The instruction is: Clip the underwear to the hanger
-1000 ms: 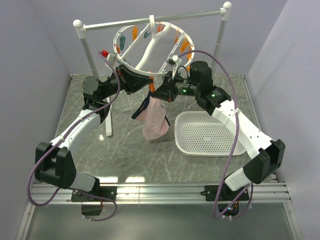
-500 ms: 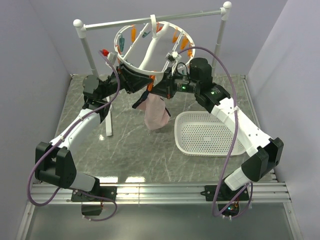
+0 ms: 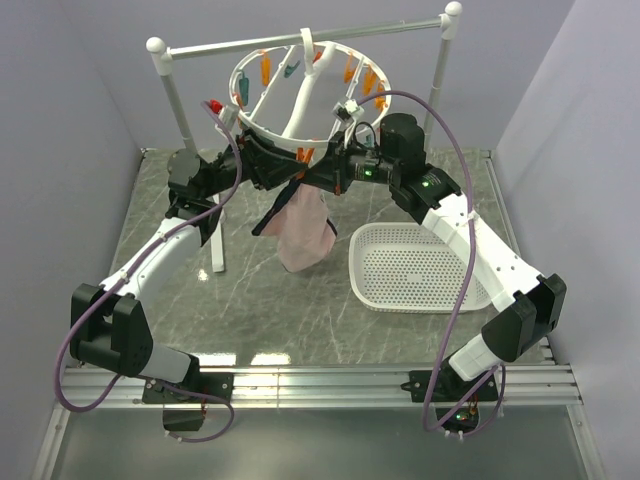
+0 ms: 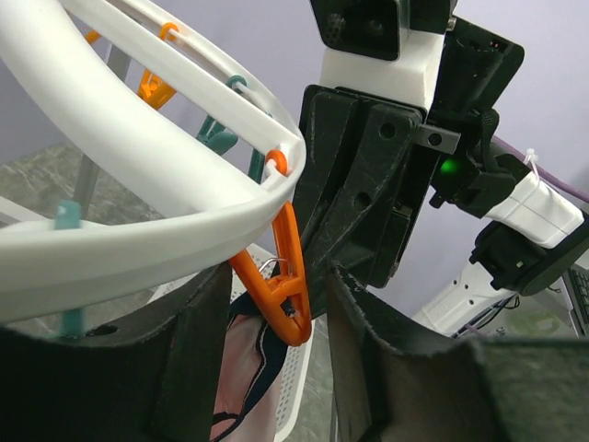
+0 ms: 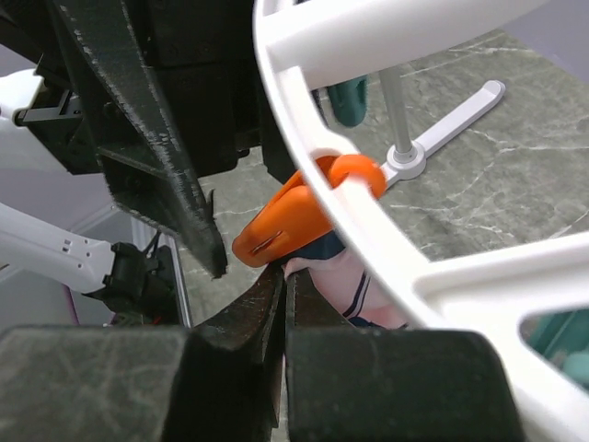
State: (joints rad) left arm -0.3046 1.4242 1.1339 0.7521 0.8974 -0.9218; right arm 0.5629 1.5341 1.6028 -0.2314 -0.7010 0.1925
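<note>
The hanger (image 3: 262,128), a white ring with orange and teal clips, hangs tilted from the rail. In the left wrist view its rim (image 4: 138,138) carries an orange clip (image 4: 287,299), which dangles between the fingers of my left gripper (image 4: 276,308). Those fingers stand apart on either side of the clip. My right gripper (image 5: 283,276) is shut on the top edge of the underwear (image 5: 354,276), pink with navy edging, and holds it right under the orange clip (image 5: 285,226). In the top view the underwear (image 3: 305,235) hangs below both grippers (image 3: 300,178).
The white rail stand (image 3: 300,40) with two poles holds the hanger; its foot (image 3: 217,245) lies on the marble table at the left. A white perforated basket (image 3: 420,268) sits at the right. Grey walls close in both sides.
Both grippers have stayed almost in place under the ring. The underwear has swung up and to the left. The hanger's near rim has lifted.
</note>
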